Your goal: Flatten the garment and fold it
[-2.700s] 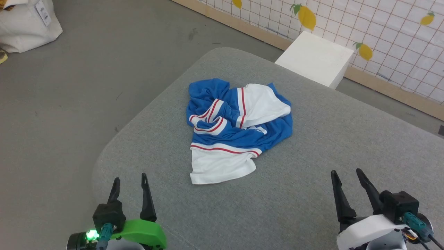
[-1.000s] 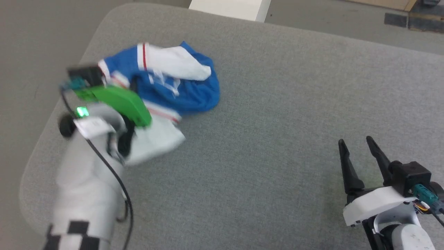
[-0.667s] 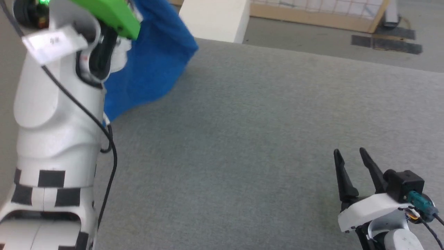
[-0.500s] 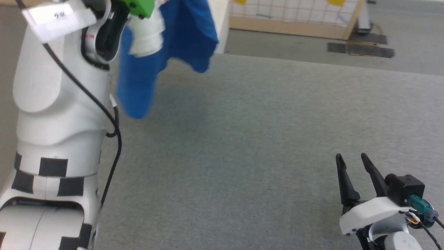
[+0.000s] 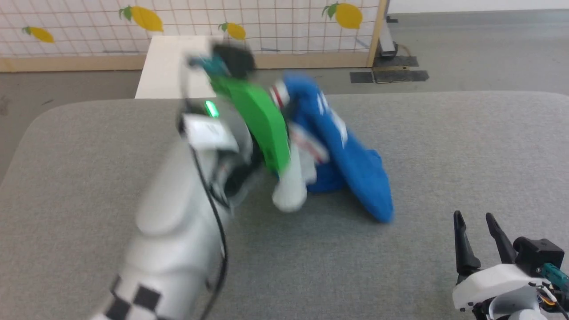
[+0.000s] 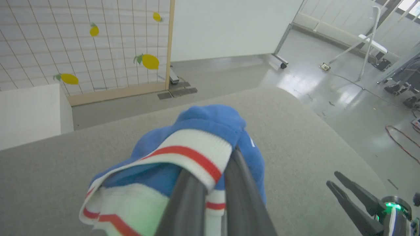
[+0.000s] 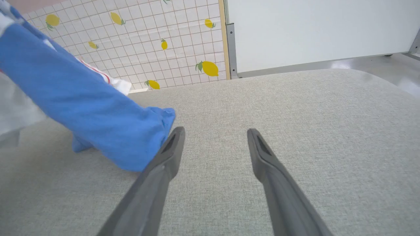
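The garment [image 5: 351, 169], royal blue with white bands edged in red, hangs from my left gripper [image 5: 278, 93] in the blurred head view, and its lower blue end rests on the grey table [image 5: 444, 146]. In the left wrist view the two fingers of the left gripper [image 6: 216, 170] are shut on a white, red-striped band of the garment [image 6: 203, 121]. My right gripper [image 5: 478, 222] stands open near the table's front right with nothing in it. The right wrist view has the right gripper [image 7: 215, 131] open, with the blue garment [image 7: 82, 108] just left of its fingers.
A white box [image 5: 164, 66] stands behind the table's far edge. Behind it runs a grid partition with lemon pictures [image 5: 266, 22]. The table's rounded corner [image 5: 40, 124] is at the far left. My right gripper [image 6: 333, 179] also appears at the lower right of the left wrist view.
My left gripper took hold of the crumpled garment, lifted it off the table and swung it right and down, so its blue end trails on the table. The camera has moved. The right gripper stays open.
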Robot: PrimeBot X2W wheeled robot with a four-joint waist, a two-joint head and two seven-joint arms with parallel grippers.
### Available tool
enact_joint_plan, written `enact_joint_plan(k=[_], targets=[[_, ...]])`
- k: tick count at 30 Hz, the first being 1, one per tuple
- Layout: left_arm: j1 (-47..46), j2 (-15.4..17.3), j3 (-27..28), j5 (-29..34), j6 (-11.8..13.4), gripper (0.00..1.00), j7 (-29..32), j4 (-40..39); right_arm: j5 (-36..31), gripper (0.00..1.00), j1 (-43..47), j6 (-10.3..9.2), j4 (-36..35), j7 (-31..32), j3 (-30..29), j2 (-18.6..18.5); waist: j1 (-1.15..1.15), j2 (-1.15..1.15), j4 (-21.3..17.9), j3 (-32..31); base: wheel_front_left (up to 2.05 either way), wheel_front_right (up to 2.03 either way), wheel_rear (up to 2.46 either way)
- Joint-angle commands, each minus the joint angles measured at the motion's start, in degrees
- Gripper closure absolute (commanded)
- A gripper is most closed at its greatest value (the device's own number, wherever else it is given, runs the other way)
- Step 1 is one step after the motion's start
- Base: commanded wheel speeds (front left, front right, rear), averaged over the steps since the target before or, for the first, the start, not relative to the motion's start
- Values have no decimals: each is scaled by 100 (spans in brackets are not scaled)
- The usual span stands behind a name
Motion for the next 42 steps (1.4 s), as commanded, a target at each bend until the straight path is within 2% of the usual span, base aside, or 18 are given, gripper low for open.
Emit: enact_joint_plan(k=[1,8,11,12,18,22,27,32,34,38,42], targets=[[385,-45,-191,-91,-28,100,93,32,-30,0,38,-8,22,-27,14,1,0,-1,-72,-9,0,0,0],[2086,-94,-1355,-219,37,100,823,541,26,0,10,-8,52,-12,44,1,0,-1,-23,43,0,0,0],[2397,-101,-1491,-346,128,100,1019,659,43,0,14,-8,65,-10,74,1,0,-1,53,22,0,0,0],[2453,-104,-1432,-461,177,0,1008,624,45,0,20,-8,73,-10,78,1,0,-1,90,9,0,0,0],[2375,-115,-433,-1297,534,0,215,-140,64,0,90,-8,109,-9,92,1,0,-1,258,-112,0,0,0],[2354,41,357,-1354,799,0,-662,-597,89,0,119,-8,97,16,131,1,0,-1,314,-173,0,0,0],[2813,492,967,-676,1032,0,-2251,-901,120,0,136,-8,35,81,165,1,0,-1,319,-212,0,0,0],[3512,676,1046,156,1198,0,-3650,-944,121,0,153,-8,-91,346,193,1,0,-1,366,-176,0,0,0],[3739,675,1056,458,1235,0,-3839,-1012,122,0,122,-8,-162,622,202,1,0,-1,396,-142,0,0,0],[4080,511,1240,1042,1337,0,-3907,-1418,-88,0,-205,-8,-296,1573,232,1,0,-1,479,1,0,0,0],[4282,268,1410,1299,1210,0,-3910,-1665,-524,0,-843,-8,-275,2655,346,-16,0,-1,589,222,0,0,0]])
